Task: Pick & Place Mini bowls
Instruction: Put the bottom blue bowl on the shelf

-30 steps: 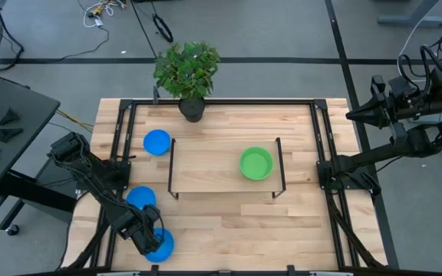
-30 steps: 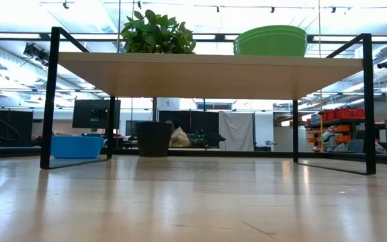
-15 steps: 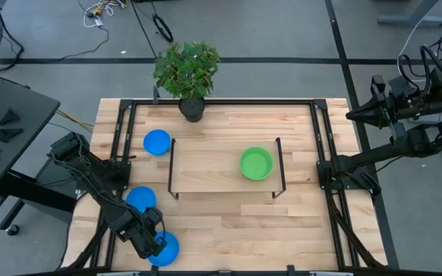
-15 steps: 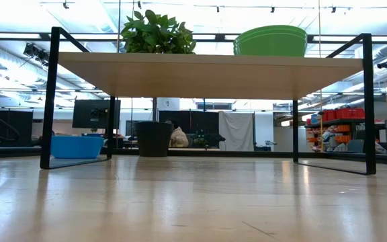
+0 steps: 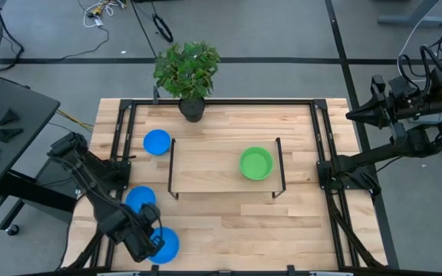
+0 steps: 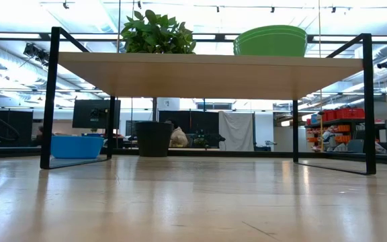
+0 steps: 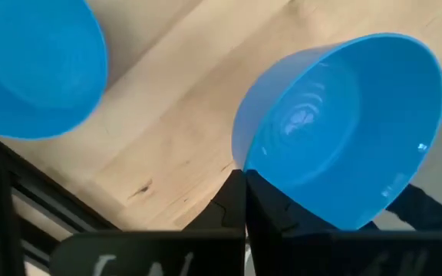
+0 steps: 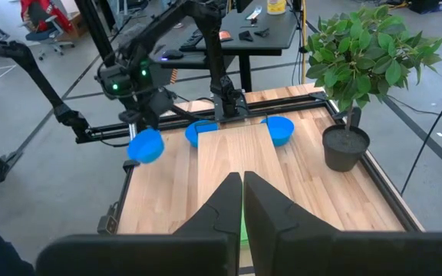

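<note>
A blue bowl (image 5: 163,244) is pinched by its rim in the left gripper (image 5: 150,244), lower left. The right gripper (image 8: 242,201) is parked far right, fingers closed, nothing held.

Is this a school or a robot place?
Probably a robot lab or workshop. Two dark robot arms sit at a wooden table, and the room behind has desks with monitors and shelves of red bins.

Three bright blue mini bowls (image 5: 157,142) (image 5: 140,198) (image 5: 164,245) and one bright green mini bowl (image 5: 256,163) are seen. The table (image 5: 229,226) is pale wood grain, framed in black; the plant (image 5: 187,67) is green-leaved in a dark pot (image 5: 192,108).
</note>
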`<state>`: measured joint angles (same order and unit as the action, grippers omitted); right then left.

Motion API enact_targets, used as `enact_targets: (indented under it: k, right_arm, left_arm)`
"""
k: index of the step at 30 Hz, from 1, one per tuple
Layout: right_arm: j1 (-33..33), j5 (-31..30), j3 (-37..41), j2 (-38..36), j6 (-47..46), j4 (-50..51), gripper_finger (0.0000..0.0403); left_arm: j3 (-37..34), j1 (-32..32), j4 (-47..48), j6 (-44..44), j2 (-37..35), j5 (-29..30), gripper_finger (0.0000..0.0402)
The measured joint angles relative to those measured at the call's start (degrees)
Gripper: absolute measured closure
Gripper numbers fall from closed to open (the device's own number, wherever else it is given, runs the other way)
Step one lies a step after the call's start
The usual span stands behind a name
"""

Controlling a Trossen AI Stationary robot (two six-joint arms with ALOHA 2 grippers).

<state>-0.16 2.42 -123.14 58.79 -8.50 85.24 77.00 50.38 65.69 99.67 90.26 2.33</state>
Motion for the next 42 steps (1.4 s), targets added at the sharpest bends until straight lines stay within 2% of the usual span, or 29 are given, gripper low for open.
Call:
enact_targets:
  k: [11, 16, 21, 30, 42]
  right_arm:
    - [0.0, 0.0, 0.0, 0.0, 0.0, 0.0, 0.0382]
    - [0.0, 0.0, 0.0, 0.0, 0.0, 0.0, 0.0382]
    - [0.0, 0.0, 0.0, 0.0, 0.0, 0.0, 0.0382]
    - [0.0, 0.0, 0.0, 0.0, 0.0, 0.0, 0.0382]
    - [0.0, 0.0, 0.0, 0.0, 0.0, 0.0, 0.0382]
  left_arm:
    - [15.8, -4.7, 13.6, -5.9, 0.0, 7.8, 0.0402]
    - [21.3, -9.1, 14.1, -12.0, 0.0, 11.0, 0.0401]
    - [26.1, -15.0, 14.1, -18.4, 0.0, 11.9, 0.0401]
    - [31.4, -27.1, 14.1, -30.4, 0.0, 7.8, 0.0401]
    - [32.6, -41.4, 15.4, -42.1, 0.0, -1.6, 0.0401]
